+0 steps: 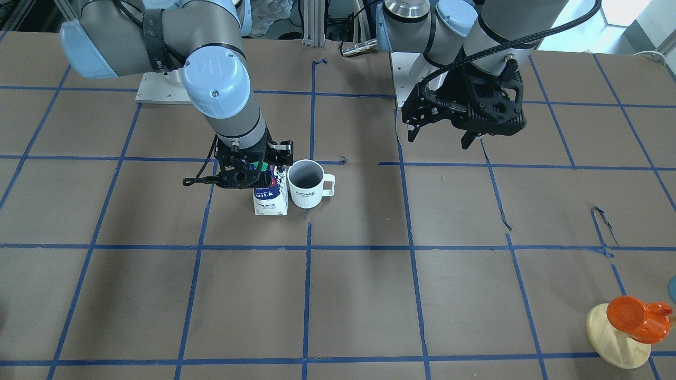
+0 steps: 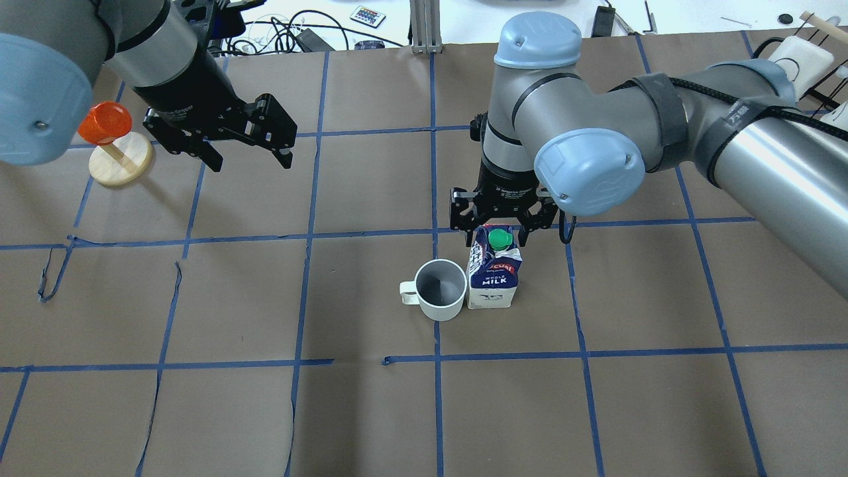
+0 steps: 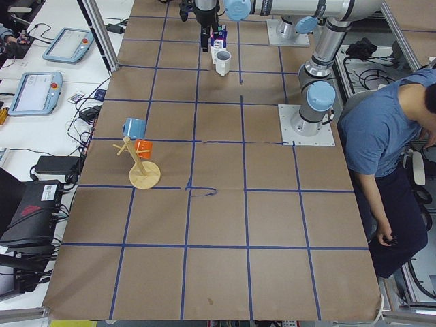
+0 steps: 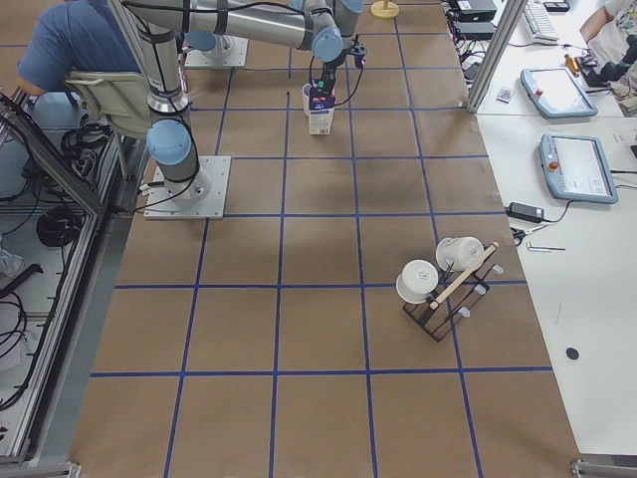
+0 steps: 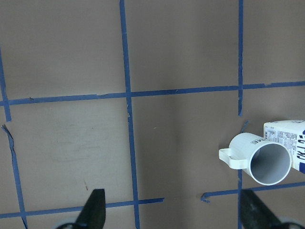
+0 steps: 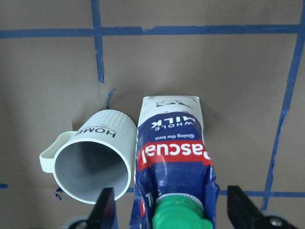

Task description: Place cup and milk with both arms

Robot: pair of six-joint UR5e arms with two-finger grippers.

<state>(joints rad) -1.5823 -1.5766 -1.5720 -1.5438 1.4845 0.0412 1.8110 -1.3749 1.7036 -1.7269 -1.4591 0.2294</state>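
The white cup (image 2: 440,288) marked "HOME" stands upright on the brown table, handle pointing away from the milk. The blue-and-white milk carton (image 2: 493,278) with a green cap stands right beside it, touching or nearly so. Both show in the front view, cup (image 1: 306,184) and milk (image 1: 270,200). My right gripper (image 2: 498,228) hangs over the carton's top. In the right wrist view (image 6: 175,210) its fingers (image 6: 107,210) straddle the carton (image 6: 174,157) with gaps on both sides, open. My left gripper (image 2: 250,161) is open and empty, raised well to the left; its wrist view shows the cup (image 5: 262,160).
A wooden mug tree (image 2: 109,142) with an orange cup stands at the table's far left edge, close behind my left arm. A dark rack with white cups (image 4: 438,284) stands at the right end. A person (image 3: 388,136) sits beside the robot's base.
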